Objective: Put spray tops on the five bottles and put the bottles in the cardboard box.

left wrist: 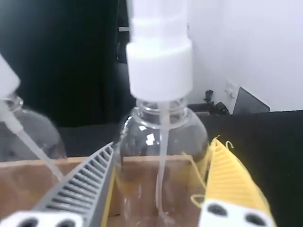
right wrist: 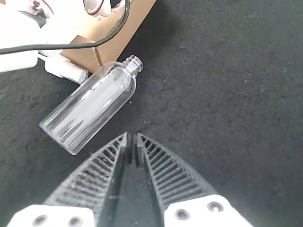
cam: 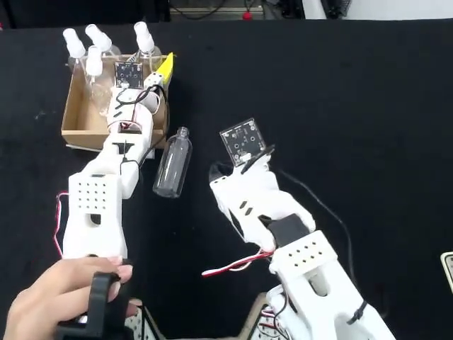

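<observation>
On the black counter (cam: 354, 106), the cardboard box (cam: 78, 120) held four capped bottles (cam: 85, 46). The left arm's fingers (left wrist: 85, 184) were clenched on one of them, the capped bottle (left wrist: 151, 156) standing inside the box. The bare bottle (cam: 173, 163) lay on its side between the arms, just beside the box, with its neck pointing away from the arm bases. The right arm's fingers (right wrist: 161, 170) were clenched empty just short of its flank, nearer than the left's. What looked like a loose spray top (right wrist: 66, 71) lay against the box.

I count four capped bottles (cam: 144, 39) in one cardboard box (cam: 76, 125) at upper left, one uncapped bottle (cam: 173, 163) left of centre, and one loose spray top (right wrist: 66, 70).
</observation>
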Robot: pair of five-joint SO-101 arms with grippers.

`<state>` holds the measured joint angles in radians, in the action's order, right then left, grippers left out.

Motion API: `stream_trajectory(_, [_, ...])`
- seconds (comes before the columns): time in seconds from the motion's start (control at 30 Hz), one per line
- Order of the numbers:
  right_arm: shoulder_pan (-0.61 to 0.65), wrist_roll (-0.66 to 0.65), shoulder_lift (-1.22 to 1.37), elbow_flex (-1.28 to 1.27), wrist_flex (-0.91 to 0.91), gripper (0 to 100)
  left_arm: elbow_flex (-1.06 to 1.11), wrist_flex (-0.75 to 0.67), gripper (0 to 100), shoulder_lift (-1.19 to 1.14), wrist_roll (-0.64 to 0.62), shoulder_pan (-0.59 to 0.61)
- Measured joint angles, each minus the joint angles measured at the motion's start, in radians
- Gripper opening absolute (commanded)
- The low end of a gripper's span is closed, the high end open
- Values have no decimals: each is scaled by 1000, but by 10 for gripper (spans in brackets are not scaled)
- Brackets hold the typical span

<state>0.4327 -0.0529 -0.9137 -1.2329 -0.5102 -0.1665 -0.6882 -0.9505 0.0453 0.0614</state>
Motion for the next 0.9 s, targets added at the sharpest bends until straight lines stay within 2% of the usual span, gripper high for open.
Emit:
stream_trajectory(0.23, [0,0,0,0,0,11,115,0,283,115,0,0])
stream_trajectory(0.7, [0,0,0,0,0,11,164,0,283,132,0,2])
stream_trajectory(0.9, [0,0,0,0,0,11,235,-75,283,161,8,2])
